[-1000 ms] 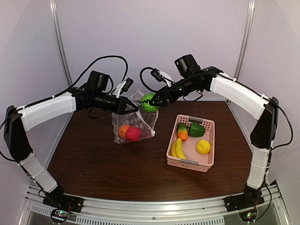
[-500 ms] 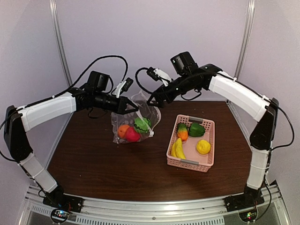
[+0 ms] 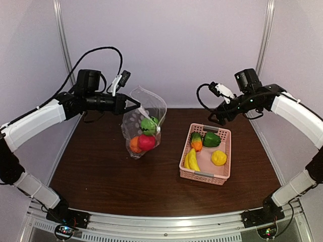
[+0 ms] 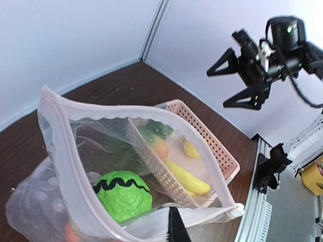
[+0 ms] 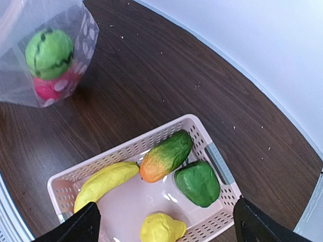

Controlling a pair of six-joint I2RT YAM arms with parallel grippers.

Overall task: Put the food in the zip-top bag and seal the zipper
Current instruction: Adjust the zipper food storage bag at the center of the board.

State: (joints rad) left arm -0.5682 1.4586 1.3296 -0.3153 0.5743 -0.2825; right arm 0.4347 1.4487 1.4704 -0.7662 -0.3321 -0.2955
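My left gripper (image 3: 132,105) is shut on the mouth edge of the clear zip-top bag (image 3: 143,121) and holds it up, hanging open. In the bag lie the green-black striped ball (image 3: 148,125), red apple (image 3: 147,142) and orange (image 3: 134,145). The left wrist view shows the open mouth, the ball (image 4: 122,195), the whitish zipper (image 4: 131,112) and its slider (image 4: 236,209). My right gripper (image 3: 217,109) is open and empty above the pink basket (image 3: 204,175), which holds the banana (image 5: 106,182), lemon (image 5: 161,228), green pepper (image 5: 197,183) and a green-orange fruit (image 5: 165,156).
The basket (image 5: 151,134) sits right of centre on the dark wooden table (image 3: 111,176). The table's right edge and the back wall are close behind the right gripper. The bag (image 5: 45,50) hangs to the left of the basket.
My right gripper let the striped ball drop into the bag, then swung right to above the basket. My left gripper lifted the bag higher and slightly left.
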